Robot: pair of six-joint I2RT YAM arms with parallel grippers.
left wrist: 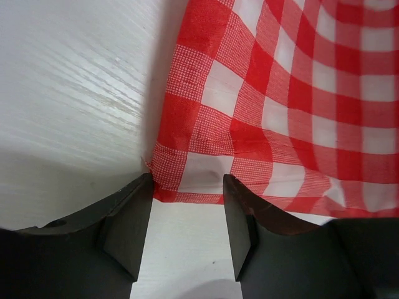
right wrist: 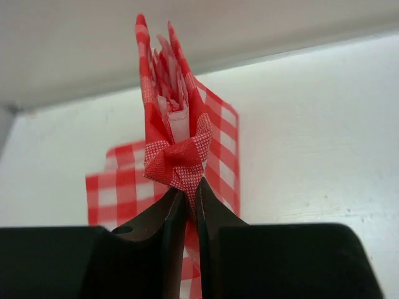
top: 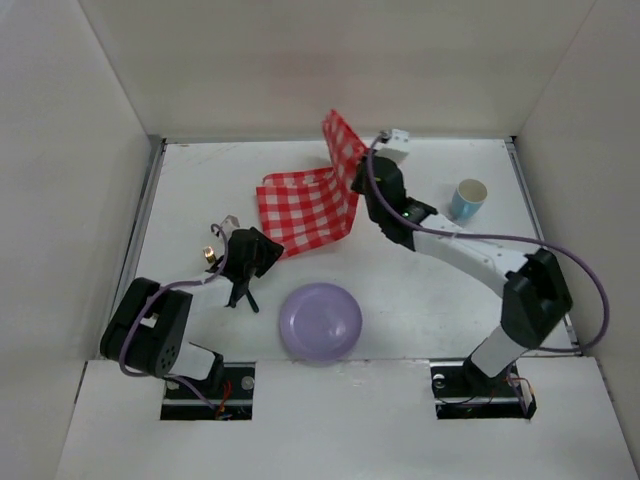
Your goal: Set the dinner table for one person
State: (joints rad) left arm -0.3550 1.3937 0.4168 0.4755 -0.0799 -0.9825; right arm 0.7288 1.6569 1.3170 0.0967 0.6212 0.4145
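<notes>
A red-and-white checked cloth [top: 300, 205] lies on the white dinner table [top: 200, 190] at the middle back. My right gripper [top: 360, 188] is shut on the cloth's right side and holds that part raised, bunched above the jaws in the right wrist view [right wrist: 177, 156]. My left gripper [top: 268, 252] is open at the cloth's near left corner. In the left wrist view that corner [left wrist: 187, 177] lies between the fingertips. A lilac plate [top: 320, 322] sits at the near middle. A blue-and-white cup [top: 466, 199] stands at the right.
White walls close in the table at the back and on both sides. Thin metal rails [top: 148, 215] run along the table's left and right edges. The right arm reaches across the table between the cup and the plate.
</notes>
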